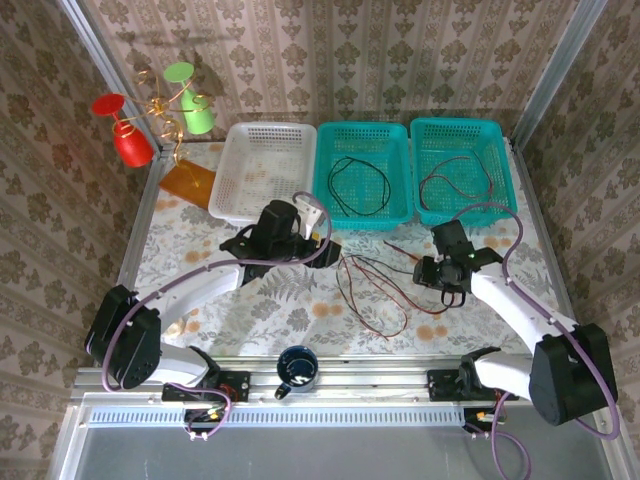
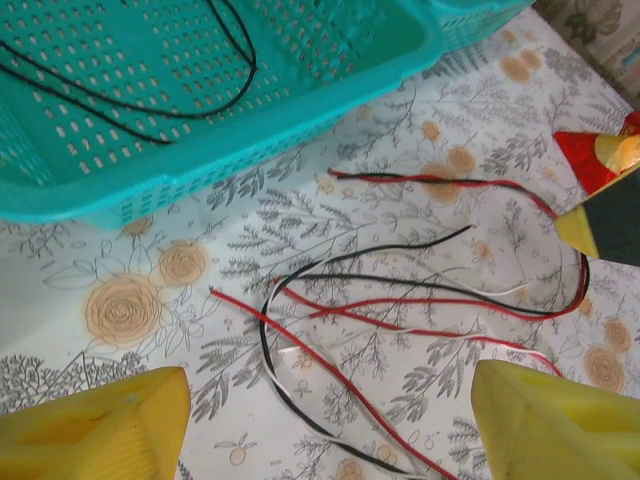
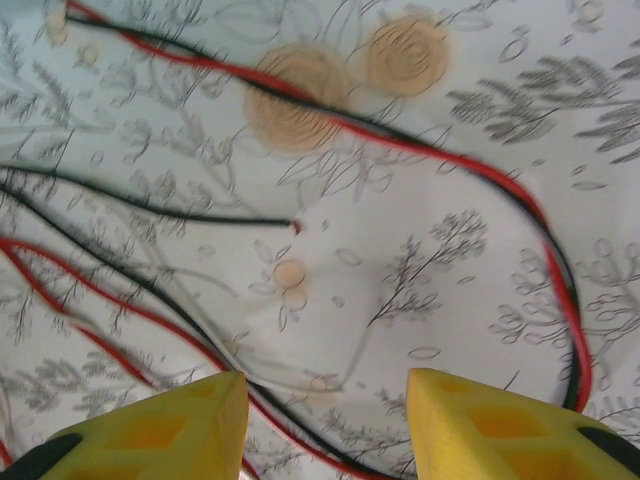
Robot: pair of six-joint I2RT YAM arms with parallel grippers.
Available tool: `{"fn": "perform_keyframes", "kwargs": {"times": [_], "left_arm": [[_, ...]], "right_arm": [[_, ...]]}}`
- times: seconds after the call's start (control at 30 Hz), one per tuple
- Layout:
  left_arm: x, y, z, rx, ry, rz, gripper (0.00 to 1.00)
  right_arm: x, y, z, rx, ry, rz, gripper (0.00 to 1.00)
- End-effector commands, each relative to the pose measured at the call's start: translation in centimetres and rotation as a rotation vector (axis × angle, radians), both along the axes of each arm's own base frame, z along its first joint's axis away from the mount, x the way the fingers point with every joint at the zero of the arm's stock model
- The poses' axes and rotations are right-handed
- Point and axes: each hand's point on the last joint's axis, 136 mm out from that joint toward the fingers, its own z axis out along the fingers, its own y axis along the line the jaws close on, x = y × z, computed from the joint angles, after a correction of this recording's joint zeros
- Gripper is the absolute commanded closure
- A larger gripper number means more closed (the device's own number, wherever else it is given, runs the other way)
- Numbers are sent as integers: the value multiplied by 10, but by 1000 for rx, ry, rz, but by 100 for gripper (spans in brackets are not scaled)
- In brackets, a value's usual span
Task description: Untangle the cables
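Surface: the tabletop (image 1: 250, 300) is covered by a pale floral cloth and enclosed on three sides by patterned wallpaper walls (image 1: 350, 50), with an aluminium rail (image 1: 370, 372) along its near edge.

Far edge: a white basket (image 1: 232, 175), a middle teal basket (image 1: 363, 128) and a right teal basket (image 1: 455, 124) stand side by side. One black cable (image 2: 100, 100) lies looped in the middle teal basket. A red cable (image 1: 470, 160) lies looped in the right one.

Far left corner: a gold spiral stand (image 1: 165, 105) carries a red cup and a green cup. A dark mug (image 1: 297, 368) sits on the near rail, at about its middle.

Task item: the loose cables (image 1: 375, 290), red, black and one pale strand, lie tangled on the cloth at the middle of the tabletop, between the two arms and nearer than the teal baskets. The strands cross one another repeatedly (image 2: 400, 300).

Left gripper (image 2: 330, 430): over the tangle's left side, its yellow fingers spread wide, holding nothing.

Right gripper (image 3: 320, 420): low over the tangle's right side, fingers moderately parted. Strands (image 3: 200, 300) run across the cloth below the gap. Nothing appears clamped, though whether a fingertip touches a strand cannot be told from this blurred view.
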Motion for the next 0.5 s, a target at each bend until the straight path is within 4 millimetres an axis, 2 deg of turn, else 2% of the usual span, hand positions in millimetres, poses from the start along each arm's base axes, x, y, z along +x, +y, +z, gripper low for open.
{"fn": "perform_keyframes", "kwargs": {"times": [0.0,0.17,0.47], "left_arm": [[-7,0,1,1,-7,-23,25],[-8,1,0,1,-1,-26,25],[-8,1,-5,6,15,-14,25]], "right_arm": [[-18,14,-11,54,60,28,56],[-26,24,-20,19,82,86,58],[-21,47,-35,-54,112,188,68]]}}
